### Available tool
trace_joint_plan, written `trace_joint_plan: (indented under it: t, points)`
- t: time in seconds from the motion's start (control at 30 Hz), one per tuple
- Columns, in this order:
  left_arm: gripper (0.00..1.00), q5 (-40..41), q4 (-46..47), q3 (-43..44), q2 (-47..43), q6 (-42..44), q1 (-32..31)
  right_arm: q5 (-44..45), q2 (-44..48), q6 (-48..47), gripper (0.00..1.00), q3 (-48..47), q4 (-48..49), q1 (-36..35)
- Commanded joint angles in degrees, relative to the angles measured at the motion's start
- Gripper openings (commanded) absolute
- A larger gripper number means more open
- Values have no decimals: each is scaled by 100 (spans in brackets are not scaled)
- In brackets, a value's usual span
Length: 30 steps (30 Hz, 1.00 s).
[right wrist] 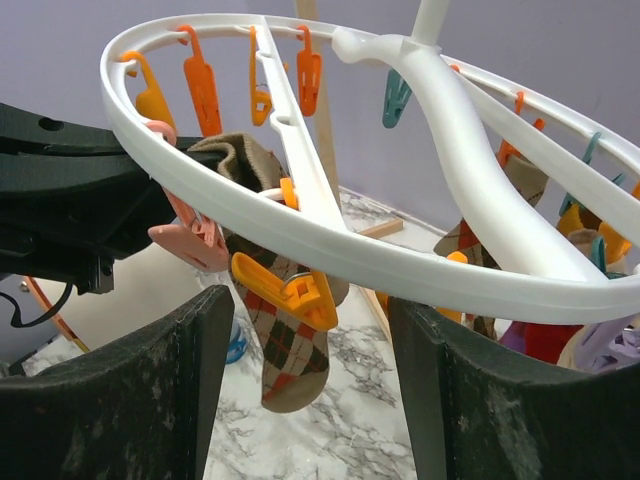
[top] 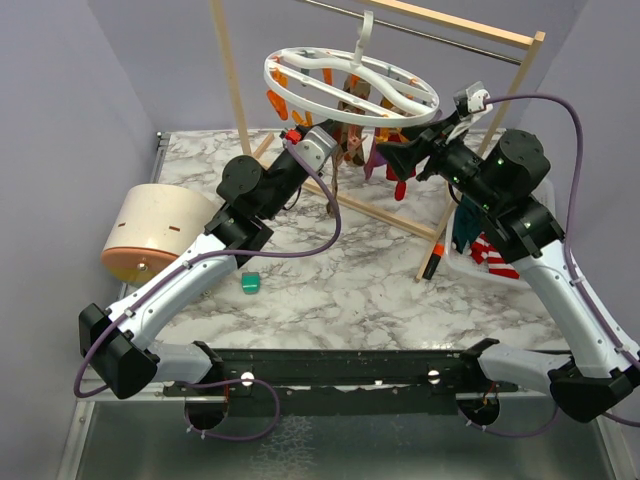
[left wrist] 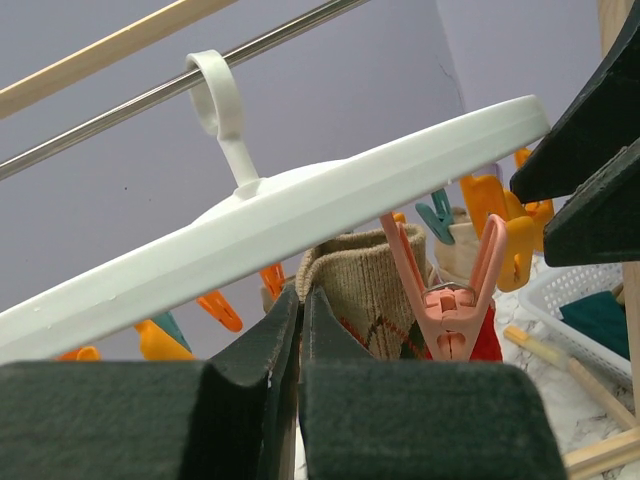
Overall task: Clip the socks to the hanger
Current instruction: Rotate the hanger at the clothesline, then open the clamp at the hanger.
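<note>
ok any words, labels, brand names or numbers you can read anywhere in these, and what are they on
No text can be read in any of the three views.
The hanger, the orange clip and the brown patterned sock bear no lettering; the sock shows only a diamond pattern.
The tan round container and the white basket show no label either.

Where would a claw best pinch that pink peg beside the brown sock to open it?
Across the pink peg's two upper arms, which splay in a V above its spring; squeezing them should open the tip below. Come from the side, under the hanger ring, which blocks the way from above.
</note>
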<state>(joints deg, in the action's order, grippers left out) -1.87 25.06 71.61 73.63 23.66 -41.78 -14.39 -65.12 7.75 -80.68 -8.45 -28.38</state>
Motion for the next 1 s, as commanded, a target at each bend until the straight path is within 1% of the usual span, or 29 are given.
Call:
trace_joint_plan:
  t: [0.0, 0.33, 0.43, 0.47, 0.6, 0.67, 0.8, 0.97]
  points:
    - [0, 57, 25, 193, -56, 51, -51, -274, -35, 34, 68, -105, 183, 33]
    - [0, 53, 17, 196, -27, 54, -50, -471, 2, 78, 62, -44, 373, 33]
    - [0, 55, 8, 180, -25, 67, -50, -550, 52, 78, 56, -25, 427, 31]
    - [0, 65, 8, 178, -26, 68, -52, -556, 83, 92, 55, 1, 468, 33]
    - [0, 72, 8, 184, -26, 82, -57, -507, 209, 54, 62, 6, 401, 29]
    - [0, 85, 8, 178, -27, 98, -58, -503, 265, -1, 64, 8, 303, 29]
    - [0, 76, 0, 177, -25, 87, -54, -633, 276, -28, 64, 8, 207, 31]
    - [0, 81, -1, 187, -37, 78, -52, -773, 144, -48, 60, -47, 156, 34]
